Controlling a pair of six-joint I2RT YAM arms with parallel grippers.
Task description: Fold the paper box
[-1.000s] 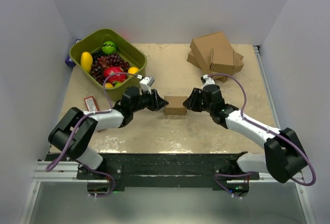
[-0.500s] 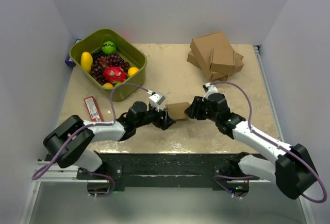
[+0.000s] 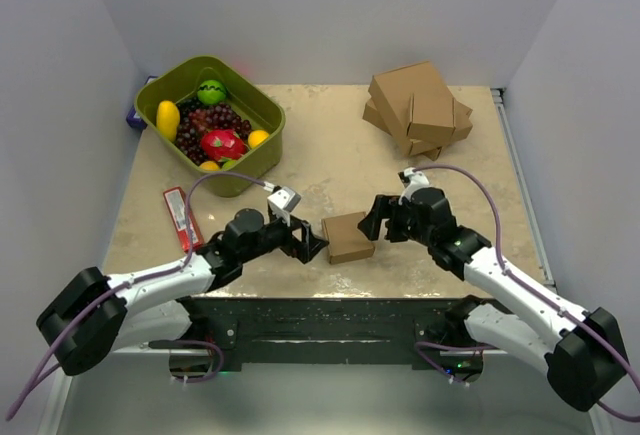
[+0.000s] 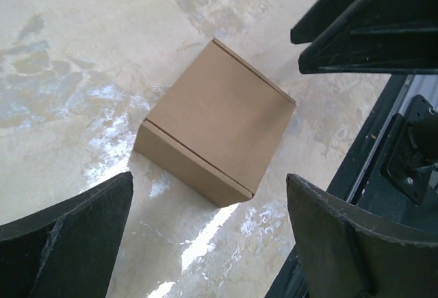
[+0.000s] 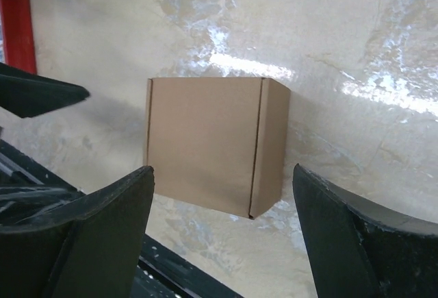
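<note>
Two grippers stand on either side of the paper box [image 3: 348, 237], and neither one holds it. The box lies flat on the table [image 3: 330, 145], near the front edge and roughly midway between the arms. It is closed, with all panels folded in and the top face level. It sits turned slightly askew to the table edge.

Left gripper [image 3: 308, 242]: released, jaws spread wide. It is positioned just beside the left side of the box. The left wrist view shows bare table between each finger and the cardboard.

Right gripper [image 3: 374, 221]: released, jaws likewise wide. It is positioned just beside the far right corner of the box. In the right wrist view both fingers stand clear of the box sides.

Other items noted:
- A green tub [image 3: 262, 105] at far left holds grapes and assorted fruit.
- A stack of larger brown cartons [image 3: 415, 100] stands at far right, well apart from the box.
- A red packet [image 3: 180, 210] lies in front of the tub.
- A small purple object [image 3: 135, 115] beside the tub is mostly hidden, possibly another packet.
</note>
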